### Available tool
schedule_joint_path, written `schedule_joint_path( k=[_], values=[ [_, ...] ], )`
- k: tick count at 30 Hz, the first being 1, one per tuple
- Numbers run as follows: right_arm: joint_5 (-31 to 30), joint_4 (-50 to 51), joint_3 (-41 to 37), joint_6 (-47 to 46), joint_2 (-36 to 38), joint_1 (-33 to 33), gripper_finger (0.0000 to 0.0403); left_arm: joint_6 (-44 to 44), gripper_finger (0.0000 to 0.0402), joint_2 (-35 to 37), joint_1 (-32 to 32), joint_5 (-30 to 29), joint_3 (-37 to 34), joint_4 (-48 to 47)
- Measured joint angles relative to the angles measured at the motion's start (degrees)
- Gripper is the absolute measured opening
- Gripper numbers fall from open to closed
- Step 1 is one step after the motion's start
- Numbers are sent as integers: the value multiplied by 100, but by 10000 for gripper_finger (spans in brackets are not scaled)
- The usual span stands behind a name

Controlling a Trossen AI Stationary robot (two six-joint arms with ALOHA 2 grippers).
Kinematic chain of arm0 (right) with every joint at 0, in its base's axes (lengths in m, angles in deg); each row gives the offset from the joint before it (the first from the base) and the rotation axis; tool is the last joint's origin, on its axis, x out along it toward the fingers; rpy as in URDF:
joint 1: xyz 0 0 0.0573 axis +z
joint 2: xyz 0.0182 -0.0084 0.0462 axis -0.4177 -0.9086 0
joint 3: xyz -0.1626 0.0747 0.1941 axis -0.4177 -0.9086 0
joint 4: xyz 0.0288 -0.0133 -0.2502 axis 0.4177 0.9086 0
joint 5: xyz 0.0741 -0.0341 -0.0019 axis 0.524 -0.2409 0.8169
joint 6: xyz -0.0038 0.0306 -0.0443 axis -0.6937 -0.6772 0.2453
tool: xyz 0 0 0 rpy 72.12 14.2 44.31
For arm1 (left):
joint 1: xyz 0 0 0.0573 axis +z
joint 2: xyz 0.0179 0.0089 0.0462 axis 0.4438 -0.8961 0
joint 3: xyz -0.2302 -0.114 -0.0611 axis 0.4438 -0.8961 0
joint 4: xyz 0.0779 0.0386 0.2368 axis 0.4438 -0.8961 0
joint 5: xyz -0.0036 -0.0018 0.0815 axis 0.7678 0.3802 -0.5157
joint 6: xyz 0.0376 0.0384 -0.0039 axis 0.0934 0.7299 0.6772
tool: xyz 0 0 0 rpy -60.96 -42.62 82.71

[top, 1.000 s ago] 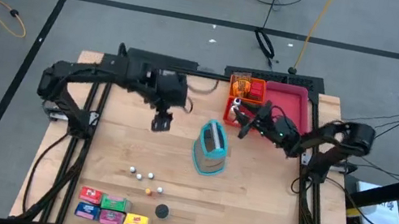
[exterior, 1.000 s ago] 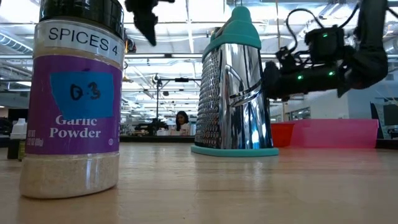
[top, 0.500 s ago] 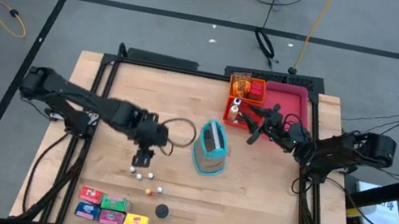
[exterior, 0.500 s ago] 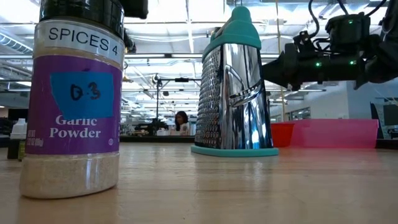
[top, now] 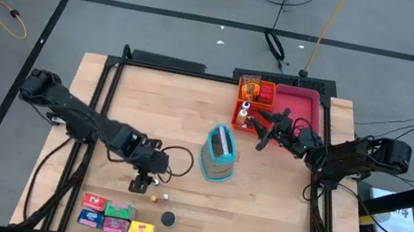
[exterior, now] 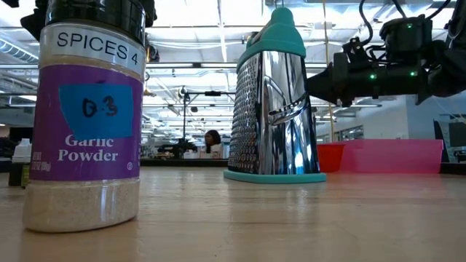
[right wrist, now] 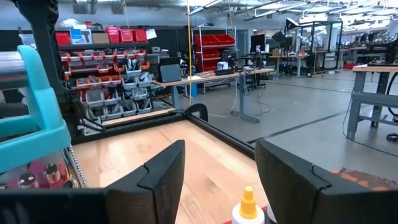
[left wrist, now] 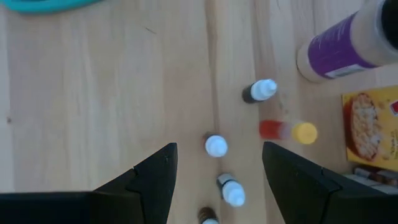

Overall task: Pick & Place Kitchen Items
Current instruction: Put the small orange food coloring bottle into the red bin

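On the counter (top: 259, 210), the grater (top: 218, 154) stands mid-way, and a jar (exterior: 89, 109) reads "SPICES 4", "03", "Garlic Powder". The left gripper (left wrist: 214, 171), fingers apart and empty, hangs over tiny bottles (left wrist: 217, 145). The right gripper (top: 260, 130), fingers likewise parted, hovers beside the pink tray (top: 307, 108).

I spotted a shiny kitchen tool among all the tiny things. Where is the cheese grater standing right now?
In the high view, the grater stands upright near the table's middle, between the two arms, in front of the pink tray.

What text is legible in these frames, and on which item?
"SPICES 4": top of the spice jar's label.
"03": handwritten on the blue patch of the same jar.
"Garlic Powder": on its purple band.
Small print at the label's edge: too small.
Boxes near the table's front edge: print unreadable.
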Motion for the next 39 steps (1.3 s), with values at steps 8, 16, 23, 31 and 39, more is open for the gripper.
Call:
schedule_joint_path(
  k=[8,16,23,31,39],
  values=[
    [0,57,0,-35,-2,0,187,-296,237,-2,-102,-103,-438,597],
    [0,57,0,-28,-2,0,185,-605,237,-2,-100,-105,-927,1171],
    [0,61,0,-26,-2,0,183,-934,236,-2,-100,-101,-1279,1730],
    [0,81,0,-26,-2,0,183,-1221,236,-2,-100,-103,-1519,1932],
    [0,103,2,-26,-2,0,183,-1296,236,-2,-98,-149,-1651,2341]
  ],
)
